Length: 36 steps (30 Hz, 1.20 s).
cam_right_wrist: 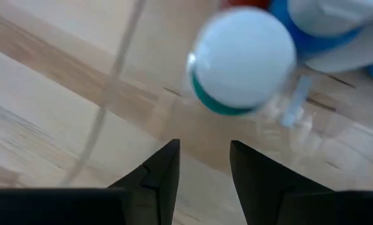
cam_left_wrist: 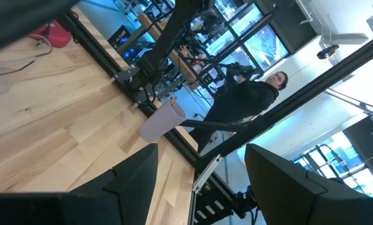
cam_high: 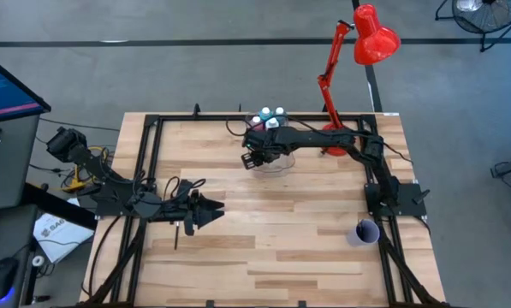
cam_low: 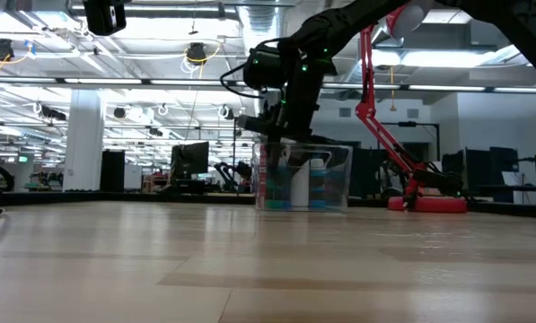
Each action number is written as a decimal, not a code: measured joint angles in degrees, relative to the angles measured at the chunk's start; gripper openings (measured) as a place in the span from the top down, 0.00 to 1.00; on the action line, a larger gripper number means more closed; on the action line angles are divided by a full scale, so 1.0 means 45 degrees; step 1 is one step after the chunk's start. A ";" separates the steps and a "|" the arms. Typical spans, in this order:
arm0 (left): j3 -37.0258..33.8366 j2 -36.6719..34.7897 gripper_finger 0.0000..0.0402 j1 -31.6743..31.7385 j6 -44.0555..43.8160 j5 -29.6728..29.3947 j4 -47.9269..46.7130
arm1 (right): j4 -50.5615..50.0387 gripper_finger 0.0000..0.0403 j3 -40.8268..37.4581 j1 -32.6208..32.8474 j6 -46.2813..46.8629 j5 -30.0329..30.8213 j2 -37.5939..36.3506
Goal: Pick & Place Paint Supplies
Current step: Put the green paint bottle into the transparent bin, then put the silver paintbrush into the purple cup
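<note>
A clear box (cam_low: 303,178) stands at the table's far middle. Paint bottles (cam_low: 308,184) stand upright inside it, and their white and blue caps (cam_high: 269,116) show from above. My right gripper (cam_high: 253,160) points steeply down at the box's left side (cam_low: 269,135). It is open by a narrow gap (cam_right_wrist: 203,165) with bare wood between the fingers. A bottle with a white cap and a teal band (cam_right_wrist: 242,59) stands just ahead of them. My left gripper (cam_high: 214,211) waits at the table's left, level and open (cam_left_wrist: 202,181), holding nothing.
A small purple cup (cam_high: 366,231) stands near the right edge and shows in the left wrist view too (cam_left_wrist: 163,119). A red desk lamp (cam_high: 362,51) rises at the far right. A black frame (cam_high: 148,171) rims the table. A person (cam_left_wrist: 248,94) stands beyond the table.
</note>
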 joint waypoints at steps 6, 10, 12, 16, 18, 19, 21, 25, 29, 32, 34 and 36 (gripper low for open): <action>0.0000 0.0000 0.42 0.0000 -0.0065 0.0000 0.0000 | 0.0666 0.67 0.0000 -0.0138 0.0005 0.0044 0.0000; 0.0000 0.0000 0.42 -0.0001 -0.0276 0.0005 0.0005 | 0.0651 0.67 0.0000 -0.0337 0.0063 0.0071 0.0000; 0.0000 0.0000 0.42 -0.0005 -0.0281 0.0005 0.0005 | 0.0655 0.67 0.0000 -0.0423 0.0058 0.0130 0.0000; 0.0000 0.0000 0.42 -0.0005 -0.0286 0.0005 0.0005 | 0.0651 0.67 0.0000 -0.0520 0.0039 0.0147 0.0000; 0.0000 0.0000 0.42 -0.0005 -0.0305 0.0005 0.0006 | 0.0655 0.67 0.0000 -0.0534 0.0034 0.0150 0.0000; 0.0000 0.0000 0.42 -0.0005 -0.0366 0.0005 0.0010 | 0.0677 0.67 0.0000 -0.0541 0.0026 0.0173 0.0000; 0.0000 0.0000 0.42 -0.0005 -0.0514 0.0005 0.0005 | 0.0778 0.67 0.0000 -0.0548 0.0000 0.0276 0.0000; 0.0000 0.0000 0.42 -0.0005 -0.0514 0.0005 0.0005 | 0.0938 0.67 0.0000 -0.0590 -0.0025 0.0376 0.0000; 0.0000 0.0000 0.42 -0.0004 -0.0511 -0.0035 0.0005 | 0.1346 0.67 0.0053 -0.0644 -0.0194 0.0417 0.0375; 0.0000 0.0000 0.42 -0.0005 -0.0544 -0.0053 0.0010 | 0.0956 0.67 0.0019 -0.0724 -0.0108 0.0041 0.0683; 0.0000 0.0000 0.42 -0.0005 -0.0569 -0.0053 -0.0005 | 0.1280 0.66 0.0091 -0.0720 0.0103 -0.0181 0.1030; 0.0000 0.0000 0.42 -0.0003 -0.0573 -0.0058 0.0016 | 0.0603 0.67 -0.0010 -0.0689 -0.0017 -0.0317 0.1078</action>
